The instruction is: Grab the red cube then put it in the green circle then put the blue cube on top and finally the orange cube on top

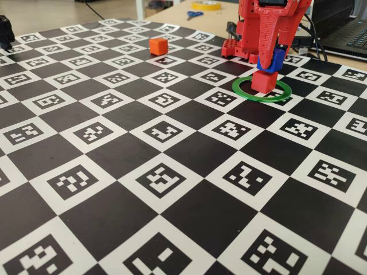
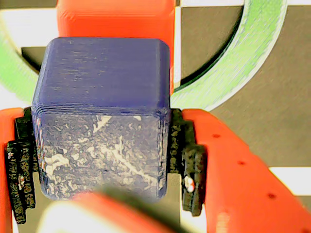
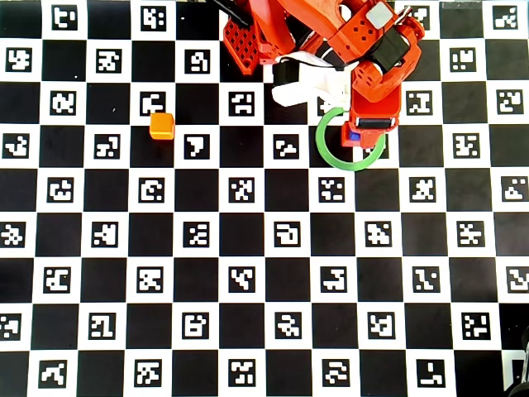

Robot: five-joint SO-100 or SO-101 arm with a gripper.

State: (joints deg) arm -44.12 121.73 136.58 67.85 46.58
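Low oblique fixed view, top-down overhead, close wrist view, all sharing green circle.

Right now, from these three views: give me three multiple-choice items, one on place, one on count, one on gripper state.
1. Where is the red cube?
A. inside the green circle
B. beside the orange cube
C. off the board

2. How many cubes show?
A. two
B. three
C. four

3. The gripper is:
A. open and empty
B. shut on the blue cube
C. shut on the orange cube

Key: 1 A, the fixed view shows it within the ring. 2 B, red, blue, orange. 3 B, the wrist view shows both fingers pressed on its sides.
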